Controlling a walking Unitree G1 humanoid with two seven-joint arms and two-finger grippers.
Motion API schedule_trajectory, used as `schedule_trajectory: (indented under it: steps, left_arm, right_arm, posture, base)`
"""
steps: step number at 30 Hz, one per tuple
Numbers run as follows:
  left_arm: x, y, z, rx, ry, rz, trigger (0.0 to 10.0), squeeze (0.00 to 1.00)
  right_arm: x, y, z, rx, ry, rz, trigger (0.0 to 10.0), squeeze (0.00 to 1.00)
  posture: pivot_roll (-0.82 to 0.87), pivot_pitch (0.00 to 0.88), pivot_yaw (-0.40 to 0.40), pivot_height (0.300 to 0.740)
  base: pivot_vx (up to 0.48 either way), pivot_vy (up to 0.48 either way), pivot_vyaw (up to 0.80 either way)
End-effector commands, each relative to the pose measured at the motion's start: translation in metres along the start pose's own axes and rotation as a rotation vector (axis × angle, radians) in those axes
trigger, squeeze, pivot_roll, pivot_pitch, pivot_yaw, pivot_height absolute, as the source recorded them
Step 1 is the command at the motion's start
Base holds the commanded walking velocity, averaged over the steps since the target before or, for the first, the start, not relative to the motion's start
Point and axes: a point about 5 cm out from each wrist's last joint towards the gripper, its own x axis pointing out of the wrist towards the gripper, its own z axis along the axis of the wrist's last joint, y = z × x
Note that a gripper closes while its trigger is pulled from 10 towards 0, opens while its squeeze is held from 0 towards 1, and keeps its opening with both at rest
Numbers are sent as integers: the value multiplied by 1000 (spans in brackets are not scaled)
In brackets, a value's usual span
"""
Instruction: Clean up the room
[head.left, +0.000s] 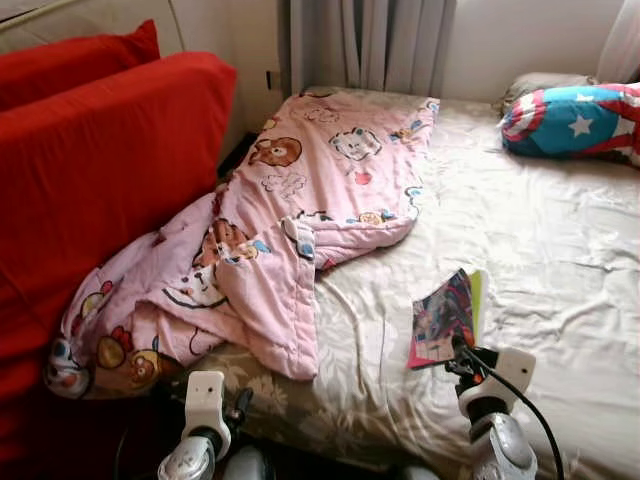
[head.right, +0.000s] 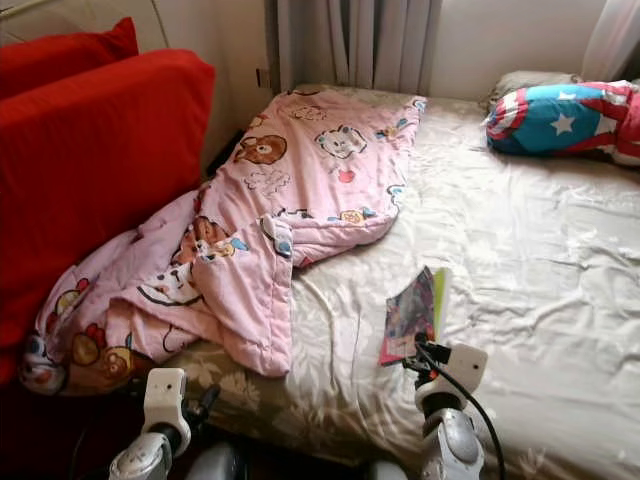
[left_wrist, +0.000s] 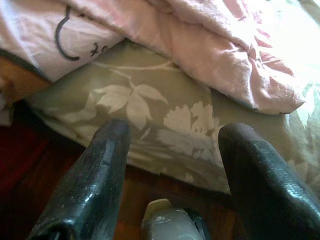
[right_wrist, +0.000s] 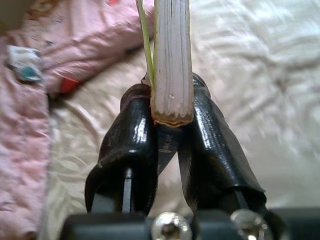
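The right gripper (right_wrist: 167, 122) has its jaws clamped on the thin colourful paperback book (head.left: 441, 318), lower centre-right. Keep the book upright and the grip firm over the cream floral bed sheet (head.left: 560, 290); the left gripper (left_wrist: 172, 165) idles, jaws apart

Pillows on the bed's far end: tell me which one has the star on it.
The blue, red and white pillow at the far right has the white star. The plain pale pillow behind it is unpatterned.
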Motion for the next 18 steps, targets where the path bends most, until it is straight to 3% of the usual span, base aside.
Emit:
schedule_trajectory:
  steps: [1, 5, 11, 14, 16, 18]
  left_arm:
    - [-1, -3, -7, -14, 40, 0, 10000, 0]
    - [-3, -9, -20, 24, 115, -30, 10000, 0]
    - [-10, -7, -40, 62, 237, -8, 10000, 0]
    - [-12, -6, -43, 69, 260, 8, 10000, 0]
    - [-12, -6, -44, 70, 262, 10, 10000, 0]
    - [-13, -3, -44, 65, 268, 24, 10000, 0]
  right_arm:
    - [4, 5, 6, -73, -23, 62, 10000, 0]
    - [0, 3, -7, -99, 51, 76, 10000, 0]
    - [-10, -16, -36, -103, 246, -90, 10000, 0]
    - [-13, -17, -42, -75, 274, -141, 10000, 0]
    - [-13, -15, -44, -74, 278, -133, 10000, 0]
    - [-10, -8, -41, -162, 266, -52, 10000, 0]
  posture:
    - [-57, 0, -49, 720]
    - [-51, 0, -57, 740]
    - [-50, 0, -52, 740]
    - [-49, 0, -52, 740]
    - [-44, 0, -55, 740]
    - [-28, 0, -63, 740]
  base:
    - [0, 0, 0]
    - [0, 0, 0]
    - [0, 0, 0]
    - [0, 0, 0]
    - [0, 0, 0]
    - [0, 0, 0]
